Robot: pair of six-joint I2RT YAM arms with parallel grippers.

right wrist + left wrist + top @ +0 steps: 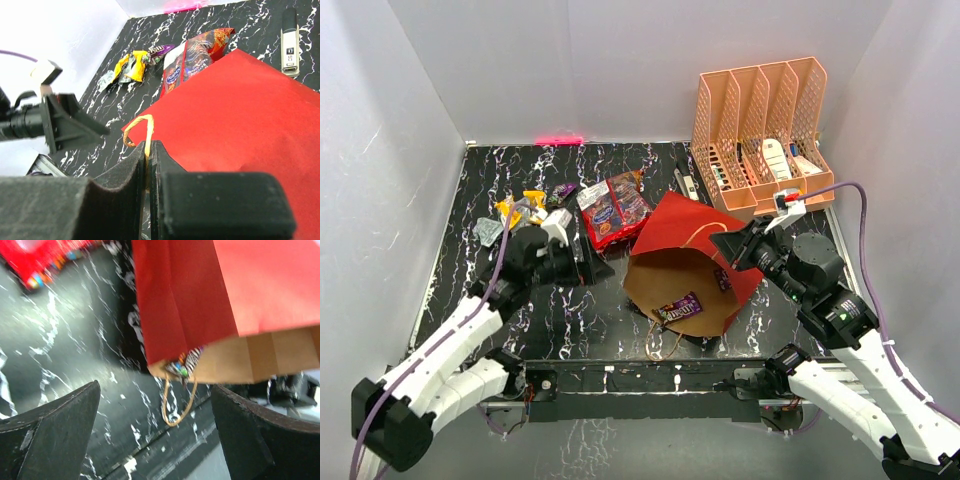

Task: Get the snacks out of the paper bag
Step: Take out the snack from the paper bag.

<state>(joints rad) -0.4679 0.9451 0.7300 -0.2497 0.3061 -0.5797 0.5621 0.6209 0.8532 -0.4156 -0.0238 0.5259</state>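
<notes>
Noted at right claw (735, 246): fingers pressed together on a cord handle (137, 129) of the paper bag (685, 235), propping the red upper wall. Bag on its side, mouth gaping to that claw's left and toward the arm bases.

Noted at left claw (585, 262): spread wide, nothing between, aimed at the bag's mouth just ahead.

Judged step: fetching the purple packet (678, 307), lying on the brown lining just inside the lip, below and left of the right claw, ahead and right of the left claw.

To do it well:
- Keep the right pinch firm and high, holding the mouth open.
- Run the left claw in low along the lining and close on the packet's crinkled edge only.
- Avoid snagging the loose handle (178, 410).

Overhead and right wrist: other snacks (610, 212) already out, off the left claw's left flank. Left wrist only: striped wrapper end peeping at the lip. Right wrist only: cord plainly trapped between the fingers.
</notes>
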